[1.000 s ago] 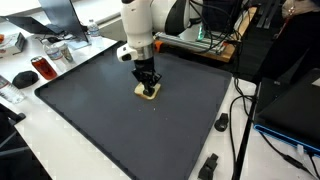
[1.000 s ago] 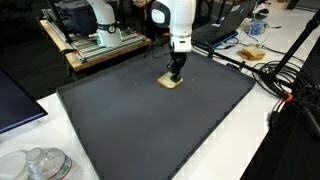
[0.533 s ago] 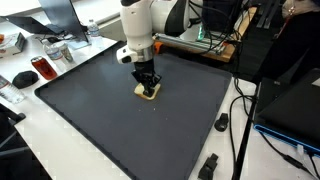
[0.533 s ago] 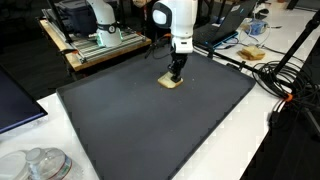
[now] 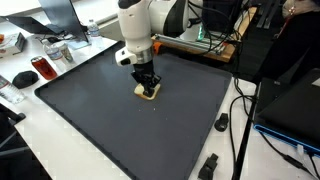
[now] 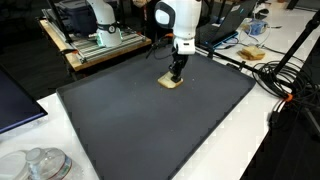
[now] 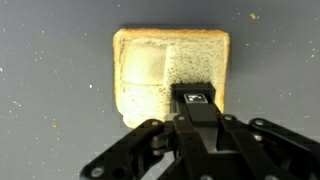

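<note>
A pale slice of bread (image 5: 147, 93) (image 6: 170, 84) lies flat on the dark grey mat (image 5: 100, 115) (image 6: 150, 130), toward its far side. My gripper (image 5: 148, 86) (image 6: 175, 75) points straight down onto the slice. In the wrist view the bread (image 7: 150, 65) fills the upper middle, and the gripper (image 7: 197, 93) reaches over its right part. The two fingers are slightly apart, most likely with something held between them. Their tips rest on or just above the bread's top; I cannot tell whether they touch.
Beyond the mat's edge stand a red can (image 5: 43, 68), a black mouse (image 5: 23, 78) and small black parts (image 5: 222, 123). A wooden frame with the base of my own white arm (image 6: 95, 35), clear containers, laptops and cables (image 6: 285, 90) ring the mat.
The arm's upper links have shifted slightly. The gripper stays slightly open over the same spot on the bread, and the bread has not moved.
</note>
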You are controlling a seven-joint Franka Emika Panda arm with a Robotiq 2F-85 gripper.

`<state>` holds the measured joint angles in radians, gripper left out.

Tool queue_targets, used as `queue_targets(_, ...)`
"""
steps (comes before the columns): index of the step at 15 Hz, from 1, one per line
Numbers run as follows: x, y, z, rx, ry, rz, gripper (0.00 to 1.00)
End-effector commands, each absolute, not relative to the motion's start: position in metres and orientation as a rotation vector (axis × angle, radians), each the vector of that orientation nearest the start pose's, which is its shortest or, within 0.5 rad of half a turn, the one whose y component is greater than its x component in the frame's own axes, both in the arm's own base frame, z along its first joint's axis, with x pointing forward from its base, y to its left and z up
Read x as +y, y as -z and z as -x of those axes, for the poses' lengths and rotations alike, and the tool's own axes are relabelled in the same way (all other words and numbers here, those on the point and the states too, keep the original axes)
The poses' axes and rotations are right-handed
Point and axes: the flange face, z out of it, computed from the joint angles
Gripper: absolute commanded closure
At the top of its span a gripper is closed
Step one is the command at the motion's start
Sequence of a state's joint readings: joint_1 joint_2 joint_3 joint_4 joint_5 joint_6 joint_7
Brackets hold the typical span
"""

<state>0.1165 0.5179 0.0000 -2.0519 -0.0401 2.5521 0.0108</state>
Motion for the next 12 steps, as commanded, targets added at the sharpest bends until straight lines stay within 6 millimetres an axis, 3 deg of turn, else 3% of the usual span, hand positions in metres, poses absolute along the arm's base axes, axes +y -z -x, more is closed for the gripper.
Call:
queue_targets(1, 0.069, -0.138, -0.591, -0.240, -0.067, 3.162, 0.94)
queue_targets(2, 0.069, -0.138, -0.590, -0.238, -0.053, 3.157, 0.94)
queue_targets(3, 0.069, -0.180, -0.588, -0.220, -0.028, 3.157, 0.94)
queue_targets(4, 0.069, -0.181, -0.588, -0.220, -0.028, 3.157, 0.79)
queue_targets(12, 0.069, -0.181, -0.588, -0.220, -0.027, 3.157, 0.79)
